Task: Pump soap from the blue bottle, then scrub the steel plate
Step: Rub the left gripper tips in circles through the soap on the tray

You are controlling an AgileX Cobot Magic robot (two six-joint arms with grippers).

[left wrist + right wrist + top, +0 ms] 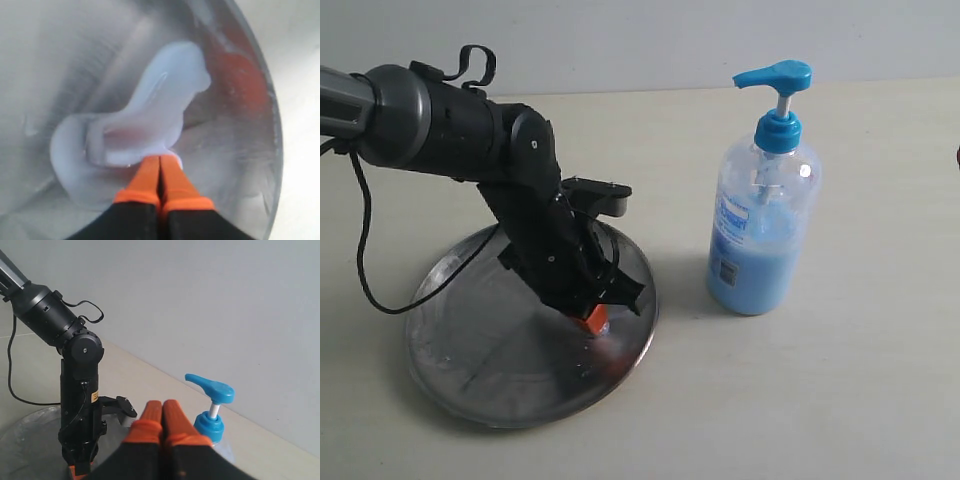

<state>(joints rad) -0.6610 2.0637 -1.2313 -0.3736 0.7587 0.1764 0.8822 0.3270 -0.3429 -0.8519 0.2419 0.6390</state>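
Observation:
The steel plate lies on the table at the left. My left gripper is shut, its orange tips pressed down on the plate's right part. In the left wrist view the shut gripper touches a smeared patch of light blue soap on the plate. The blue bottle stands upright to the right of the plate, pump head up. My right gripper is shut with nothing in it, raised above and beside the bottle's pump; it is out of the exterior view.
The left arm leans over the plate from the upper left, a black cable hanging beside it. A pale wall rises behind the table. The plate's rim runs close to the left fingertips.

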